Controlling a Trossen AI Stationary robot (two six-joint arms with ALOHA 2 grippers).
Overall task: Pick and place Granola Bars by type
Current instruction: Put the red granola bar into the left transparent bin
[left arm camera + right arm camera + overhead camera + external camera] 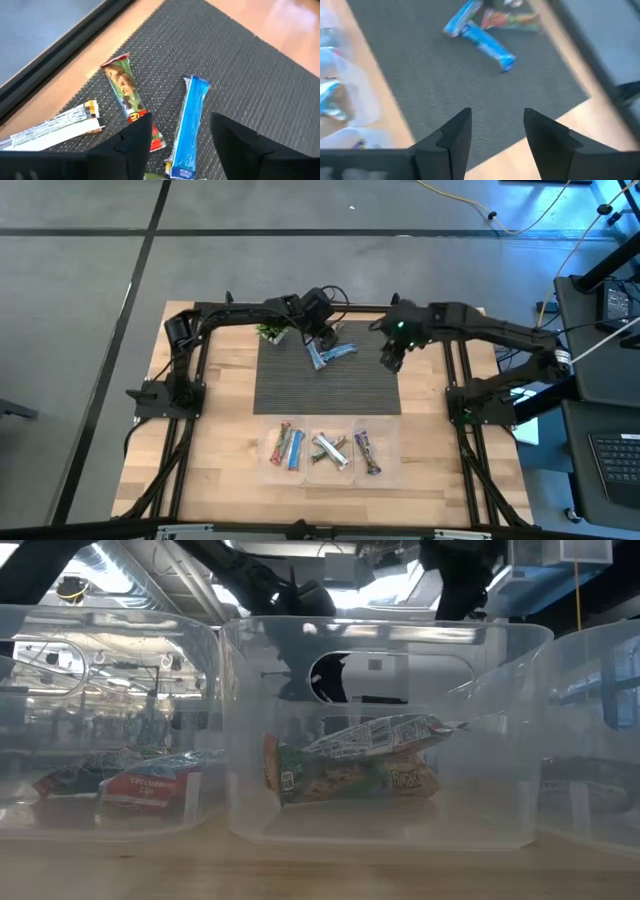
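Wooden counter carries a dark ribbed mat at its middle, and both arms reach in over the mat's far edge. Nearer the front edge, well away from either claw, three clear bins sit in a row: one holds blue and red-brown bars, the middle one silver-white and green-printed bars, the third a dark purple bar.

Left claw hangs low over a small cluster of granola bars still on the mat, its fingers spread apart and grasping nothing. A blue bar lies directly below the gap between the fingers, running lengthwise through it. A red-and-green bar lies just beside it, its lower end showing just past one finger's tip. A silver-white bar rests farther out to that same side, near the mat's edge.

Right claw hovers over bare mat near the mat's corner, fingers apart and empty, the same cluster lying well ahead of it. A small green plant stands to the left of the left claw.
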